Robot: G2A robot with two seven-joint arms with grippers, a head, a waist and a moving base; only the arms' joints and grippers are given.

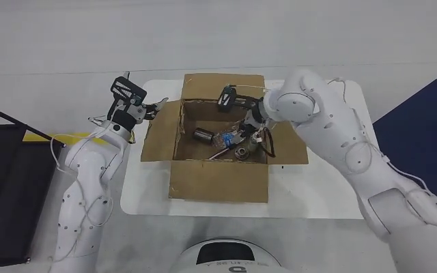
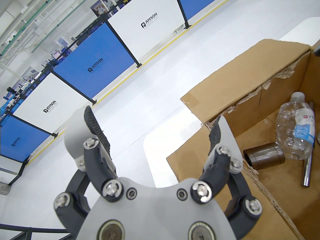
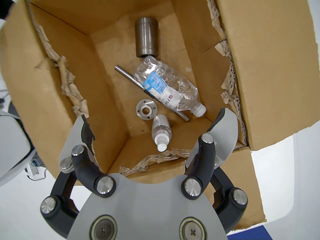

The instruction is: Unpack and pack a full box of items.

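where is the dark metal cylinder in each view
Top view: the metal cylinder lies on the floor of the box, left of the crushed water bottle.
Left wrist view: the cylinder lies inside the box, beside the bottle's base.
Right wrist view: the cylinder lies by the box's far wall, at the bottle's base.
Shared landmark: the crushed water bottle.

right claw spread, empty | over box | crushed bottle inside
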